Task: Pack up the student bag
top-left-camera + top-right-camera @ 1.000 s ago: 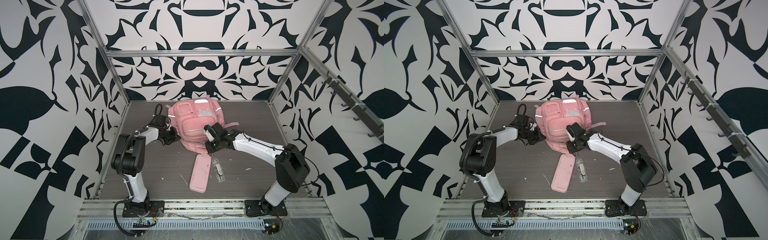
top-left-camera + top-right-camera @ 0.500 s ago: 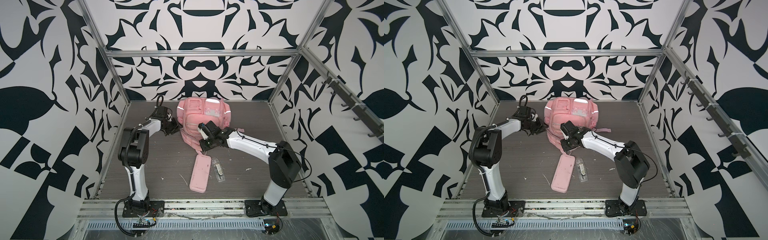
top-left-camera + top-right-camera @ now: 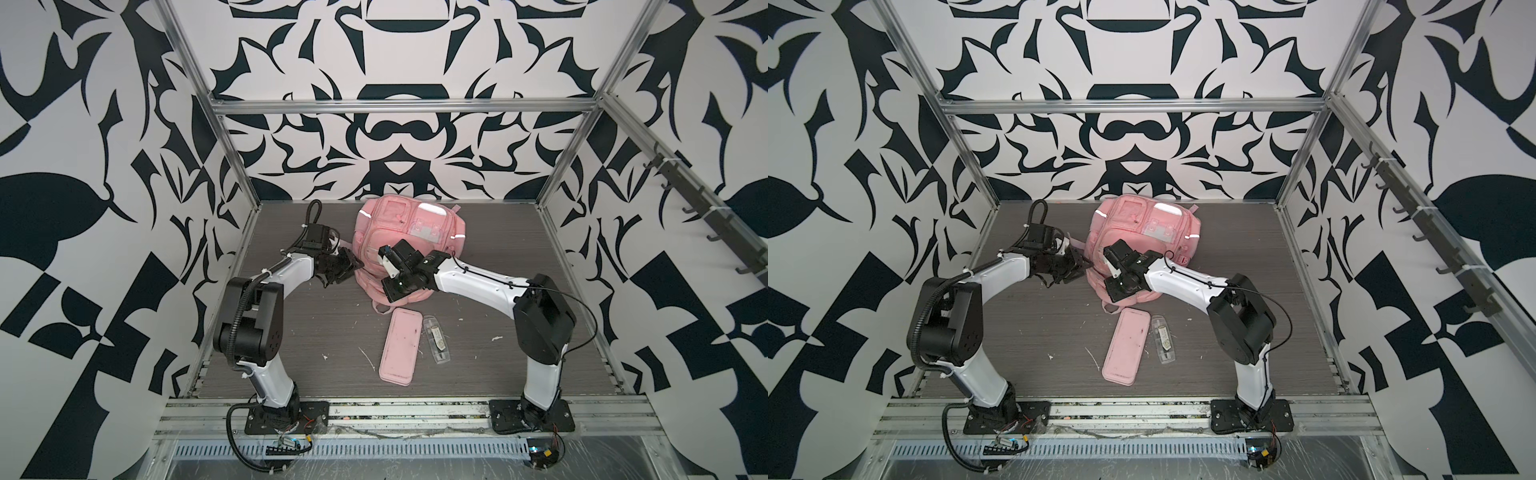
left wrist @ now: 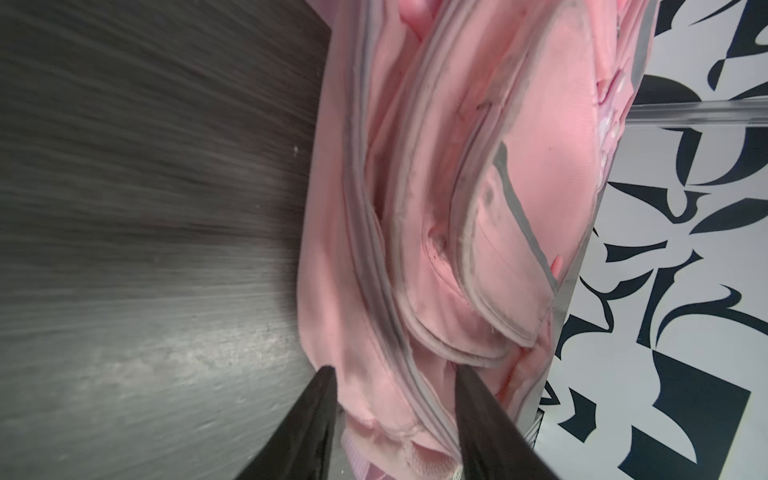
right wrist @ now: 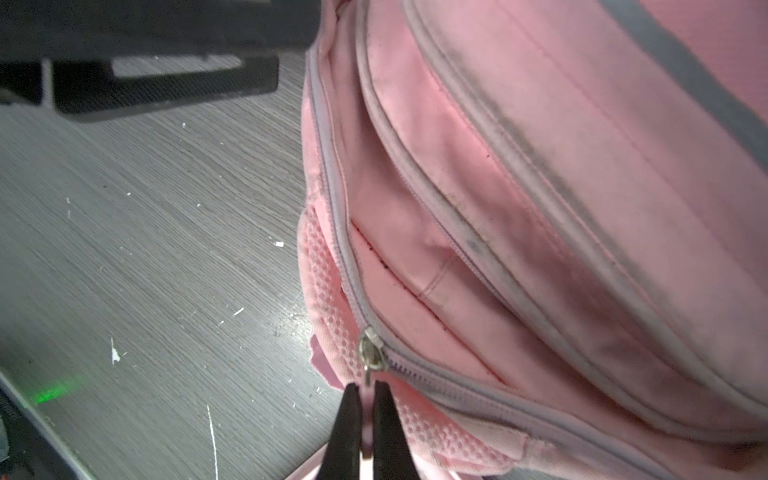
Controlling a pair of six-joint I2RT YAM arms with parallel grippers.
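Student bag (image 3: 409, 232) sits far-centre on the table (image 3: 311, 332), front face up, long axis roughly near to far; the carry loop shows at its near end, clear patch toward the far right. Pink pencil case (image 3: 399, 351) and a small clear case (image 3: 434, 340) lie side by side nearer the front, apart from the bag, neither packed. Right gripper (image 5: 367, 384) reaches across the middle to the bag's near-left corner, fingers pressed together on the pull (image 5: 367, 376) of the zip slider (image 5: 371, 349), pinching it fully. Left gripper (image 4: 395, 370) is at the bag's left edge, fingers about half parted with a fold of pink fabric and piping between them; the fabric looks loose between them, not clamped, though contact at one tip cannot be ruled out. Key relation: the slider lies directly beyond the right fingertips, and the zip track leaves it two ways, one leg running far along the left edge toward the left gripper, the other rightward along the near end. Which leg is already undone I cannot tell. Judgement: the right arm has the pull and does the travel along that curved track; the left arm, nearest the left edge, is the one to pinch fabric and brace. With nothing anchoring it, the soft bag risks dragging with the pull instead of unzipping
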